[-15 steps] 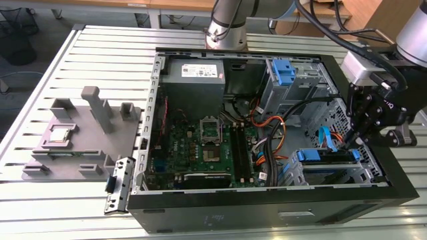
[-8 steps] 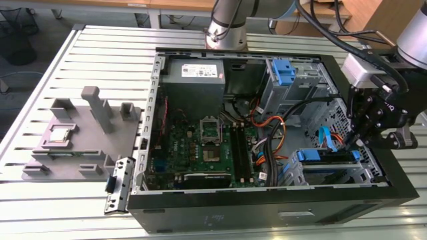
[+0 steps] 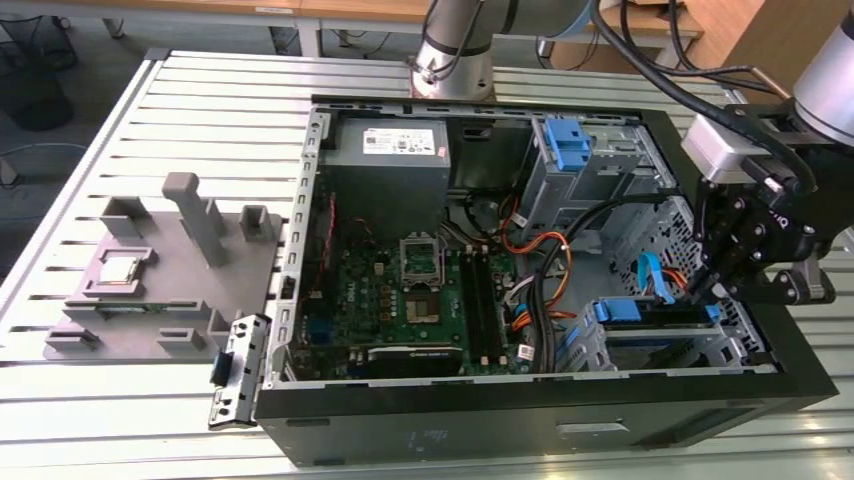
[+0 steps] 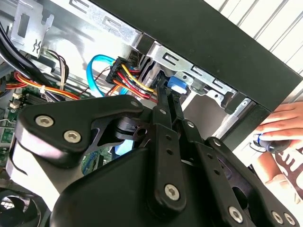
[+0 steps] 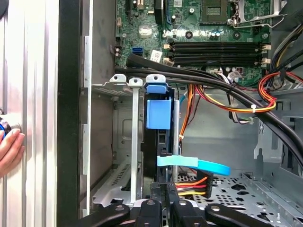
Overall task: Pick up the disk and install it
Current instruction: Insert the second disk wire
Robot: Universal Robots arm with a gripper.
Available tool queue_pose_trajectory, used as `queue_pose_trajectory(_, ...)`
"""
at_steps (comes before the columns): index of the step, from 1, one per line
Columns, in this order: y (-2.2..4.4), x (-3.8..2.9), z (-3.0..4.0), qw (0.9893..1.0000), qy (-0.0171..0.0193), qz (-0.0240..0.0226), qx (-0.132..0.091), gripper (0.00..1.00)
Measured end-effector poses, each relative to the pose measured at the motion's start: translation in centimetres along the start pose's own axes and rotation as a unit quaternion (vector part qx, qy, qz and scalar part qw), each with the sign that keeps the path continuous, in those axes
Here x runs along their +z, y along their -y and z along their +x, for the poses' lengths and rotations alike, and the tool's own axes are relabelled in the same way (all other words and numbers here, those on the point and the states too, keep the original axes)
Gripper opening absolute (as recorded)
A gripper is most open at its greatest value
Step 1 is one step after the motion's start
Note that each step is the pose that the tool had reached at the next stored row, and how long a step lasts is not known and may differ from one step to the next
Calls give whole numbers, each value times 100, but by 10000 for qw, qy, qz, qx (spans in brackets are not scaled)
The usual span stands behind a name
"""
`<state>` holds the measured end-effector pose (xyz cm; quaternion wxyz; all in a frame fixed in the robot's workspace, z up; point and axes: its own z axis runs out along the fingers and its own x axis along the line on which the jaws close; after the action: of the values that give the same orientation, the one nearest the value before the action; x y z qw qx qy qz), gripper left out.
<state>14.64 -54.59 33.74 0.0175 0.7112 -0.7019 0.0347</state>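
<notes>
- Down at the drive bay in the case's corner, on the exterior view's right, the end effector hangs right over the disk.
- Install looks to be the step in hand: the disk already stands on edge between the bay's metal rails, not lying out on the surface.
- Whether the end effector is clamped on the disk or only resting against its end, I cannot tell.
- Seating it fully would likely call for a straight push along the rails, with no tilt, clear of the blue data cable and the red-and-yellow power leads just beside it.
- Seen edge-on, the disk shows a dark slab with a bright blue carrier tab; in the second wrist view that tab sits at the end effector's tip.
- A person's hand rests outside the case.
</notes>
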Motion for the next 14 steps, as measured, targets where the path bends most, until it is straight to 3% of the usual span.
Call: queue_pose_trajectory(14,0,21,4,10000,3,0,0,18)
